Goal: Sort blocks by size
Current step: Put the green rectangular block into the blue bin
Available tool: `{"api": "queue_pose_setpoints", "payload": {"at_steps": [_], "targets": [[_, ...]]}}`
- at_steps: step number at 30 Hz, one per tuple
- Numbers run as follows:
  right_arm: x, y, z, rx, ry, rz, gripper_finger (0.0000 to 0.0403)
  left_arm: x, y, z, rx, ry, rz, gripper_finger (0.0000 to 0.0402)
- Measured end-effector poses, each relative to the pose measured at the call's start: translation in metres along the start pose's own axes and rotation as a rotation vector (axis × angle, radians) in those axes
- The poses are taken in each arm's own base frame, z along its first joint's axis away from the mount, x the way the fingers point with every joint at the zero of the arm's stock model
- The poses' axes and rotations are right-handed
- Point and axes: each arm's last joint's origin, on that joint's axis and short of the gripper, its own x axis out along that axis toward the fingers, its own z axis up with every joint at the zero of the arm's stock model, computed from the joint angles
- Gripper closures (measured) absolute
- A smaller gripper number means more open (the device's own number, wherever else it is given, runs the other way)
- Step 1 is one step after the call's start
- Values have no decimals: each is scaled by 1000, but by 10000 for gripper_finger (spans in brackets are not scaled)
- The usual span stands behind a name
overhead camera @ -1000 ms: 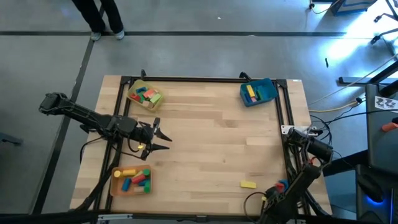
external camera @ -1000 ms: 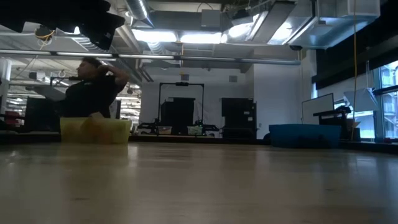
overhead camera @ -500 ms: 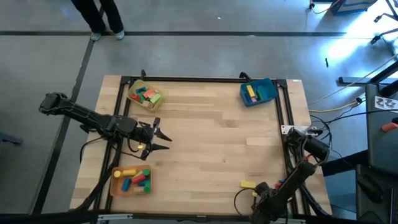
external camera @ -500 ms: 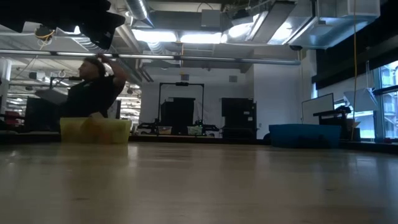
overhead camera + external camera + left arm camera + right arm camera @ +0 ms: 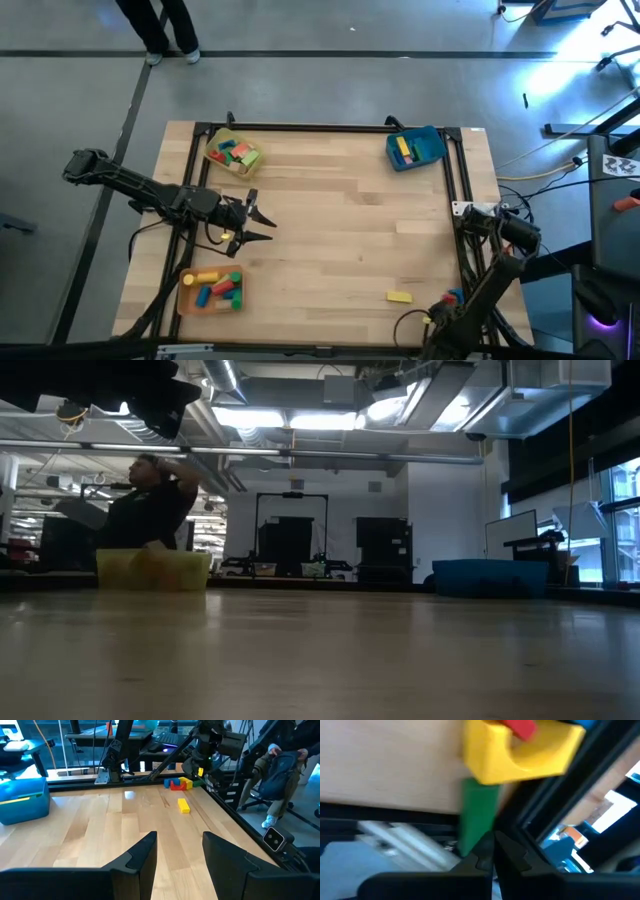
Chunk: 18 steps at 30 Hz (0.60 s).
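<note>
1. My right gripper sat at the table's near right corner, fingers pressed together and holding nothing, right over a green block and a yellow arch.
2. I judged picking from that cluster the step in hand; next I needed to open.
3. A yellow bar lay nearby.
4. My left gripper waited, fingers apart, empty.
5. Three trays already held blocks.

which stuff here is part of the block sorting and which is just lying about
Part of the job:
- loose yellow block on the table
- block pile at the table edge
- blocks already sorted in the trays
- left gripper, open
- right gripper, shut

Just there:
- table frame
- cables
- person behind the table
</note>
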Motion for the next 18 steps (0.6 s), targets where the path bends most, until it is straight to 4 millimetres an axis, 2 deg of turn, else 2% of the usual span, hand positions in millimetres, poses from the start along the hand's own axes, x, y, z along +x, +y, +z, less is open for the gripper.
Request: {"api": "queue_pose_setpoints", "payload": {"at_steps": [4,11,18], "targets": [[9,-3,-2,7,-1,-1,388,0,0,0,1,1,0,259],[24,1,9,-13,36,31,388,0,0,0,1,1,0,259],[23,3,14,-26,25,51,388,0,0,0,1,2,0,259]]}}
